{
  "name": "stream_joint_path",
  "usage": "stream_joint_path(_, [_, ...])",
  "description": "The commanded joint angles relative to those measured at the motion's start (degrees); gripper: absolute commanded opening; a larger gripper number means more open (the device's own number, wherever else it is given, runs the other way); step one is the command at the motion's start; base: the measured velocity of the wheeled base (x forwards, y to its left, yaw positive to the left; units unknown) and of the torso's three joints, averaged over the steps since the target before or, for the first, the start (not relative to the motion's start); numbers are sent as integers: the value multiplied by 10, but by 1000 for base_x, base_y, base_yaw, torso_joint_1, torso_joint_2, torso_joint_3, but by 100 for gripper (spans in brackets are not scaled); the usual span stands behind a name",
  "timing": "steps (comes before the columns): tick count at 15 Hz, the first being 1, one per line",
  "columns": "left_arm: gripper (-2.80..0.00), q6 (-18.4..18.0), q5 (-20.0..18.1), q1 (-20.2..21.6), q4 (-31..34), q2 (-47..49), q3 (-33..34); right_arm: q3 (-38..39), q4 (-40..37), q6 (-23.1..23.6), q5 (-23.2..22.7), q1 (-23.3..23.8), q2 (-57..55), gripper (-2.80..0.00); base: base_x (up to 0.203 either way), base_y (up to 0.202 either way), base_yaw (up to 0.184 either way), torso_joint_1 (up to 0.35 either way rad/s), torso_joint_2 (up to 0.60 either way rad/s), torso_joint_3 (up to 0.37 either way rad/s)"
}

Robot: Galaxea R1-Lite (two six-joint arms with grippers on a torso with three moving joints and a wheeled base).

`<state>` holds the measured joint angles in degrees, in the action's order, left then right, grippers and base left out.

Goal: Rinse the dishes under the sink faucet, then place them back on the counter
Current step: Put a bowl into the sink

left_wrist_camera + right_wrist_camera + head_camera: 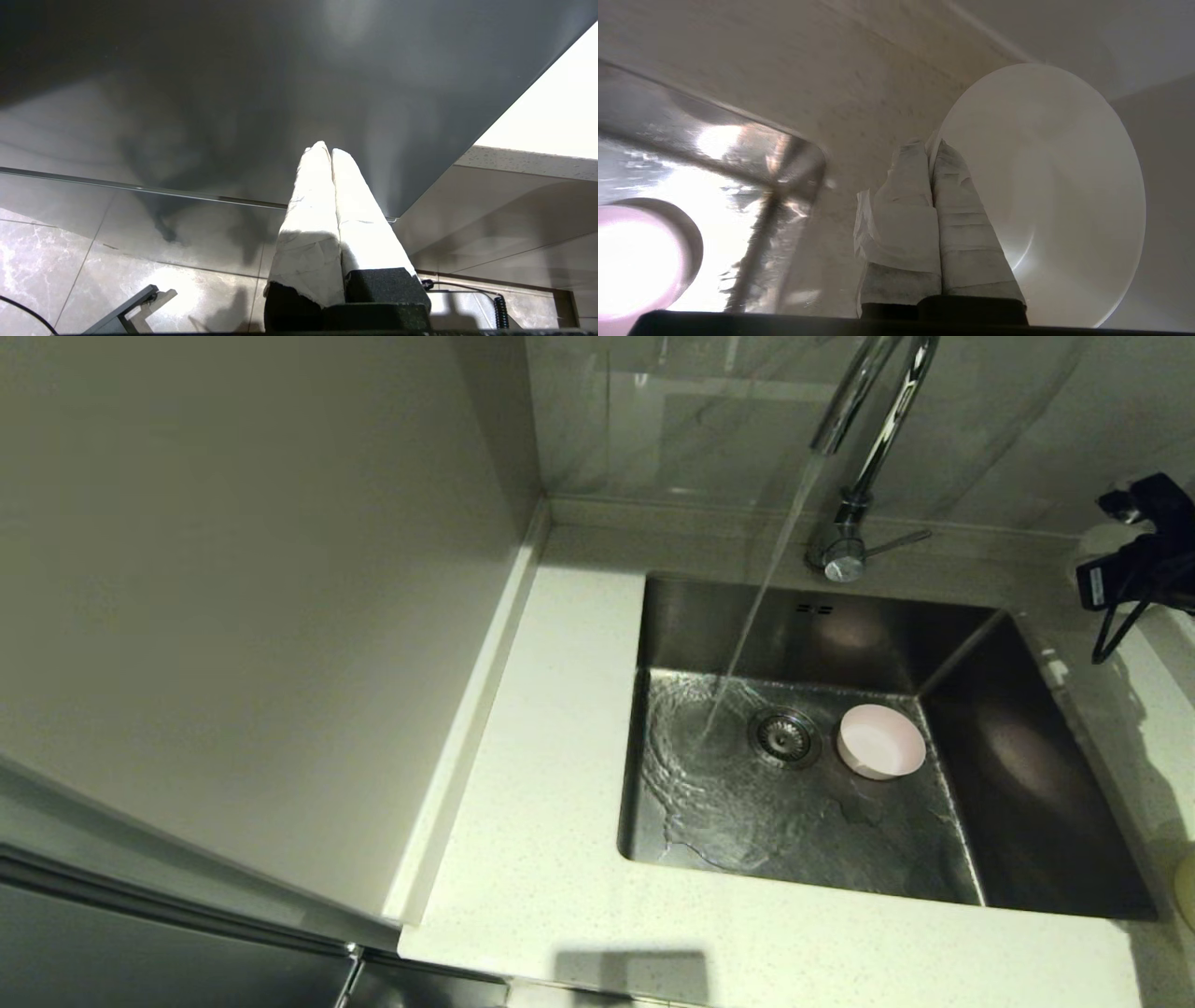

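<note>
1. The right gripper [930, 149] pinches the white bowl's [1045, 196] rim above the counter [523, 859], beside the sink [1027, 784].
2. Next, I judge, comes setting it down (water runs from the chrome faucet [878, 420]).
3. The smooth pink bowl [881, 740] waits in the steel basin.
4. The left gripper [331, 154] hangs closed, empty.

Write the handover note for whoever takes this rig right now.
Right gripper: shut on the white bowl, gripping its rim over the counter right of the sink.
Left gripper: shut, empty, parked off the counter.
Faucet is running into the sink.
Pink bowl sits in the basin beside the drain, outside the stream.
Yellow bowl is on the counter's right edge.
Left: whether each is rinsed can't be told; get the pink bowl out.
</note>
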<state>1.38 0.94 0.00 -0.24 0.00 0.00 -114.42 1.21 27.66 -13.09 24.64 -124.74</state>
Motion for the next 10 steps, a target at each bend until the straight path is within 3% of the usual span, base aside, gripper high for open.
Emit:
stream_joint_path(1, [-280, 0, 0, 0, 0, -1, 0, 6, -52, 1, -31, 1, 31, -280, 0, 0, 0, 0, 0, 0])
stream_joint_path(4, [-280, 0, 0, 0, 0, -1, 0, 23, -170, 1, -84, -11, 74, -280, 0, 0, 0, 0, 0, 0])
stream_joint_path(10, [-280, 0, 0, 0, 0, -1, 0, 174, -201, -20, -59, -179, 135, -280, 0, 0, 0, 0, 0, 0])
